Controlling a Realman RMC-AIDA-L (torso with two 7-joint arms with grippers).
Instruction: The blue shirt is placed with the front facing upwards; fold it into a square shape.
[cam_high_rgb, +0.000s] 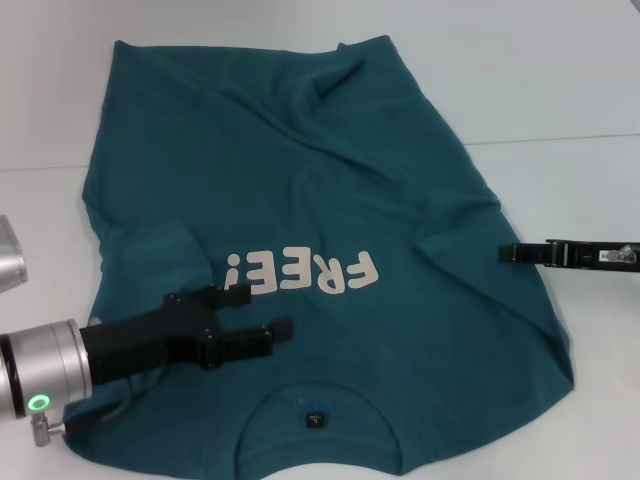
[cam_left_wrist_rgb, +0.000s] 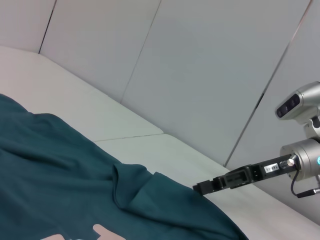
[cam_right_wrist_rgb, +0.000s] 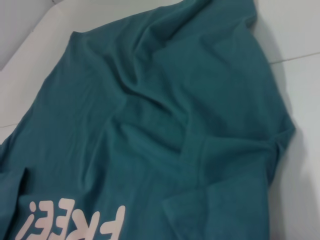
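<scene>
The big dark teal-blue cloth T-shirt (cam_high_rgb: 330, 200) looks soft and matt, with lots of wrinkles. Its white block letters (cam_high_rgb: 305, 272) look flat and smooth, like print on the cloth. The white table top (cam_high_rgb: 560, 90) under it is smooth and not shiny. The left black gripper (cam_high_rgb: 262, 318) looks like matt hard plastic, and the round arm part behind it (cam_high_rgb: 45, 365) is shiny silver metal. The right black gripper (cam_high_rgb: 505, 253) looks like matt plastic too.

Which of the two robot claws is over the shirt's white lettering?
The left gripper: it hovers over the blue shirt just below "FREE!". The right gripper sits at the shirt's right edge, away from the letters.
</scene>
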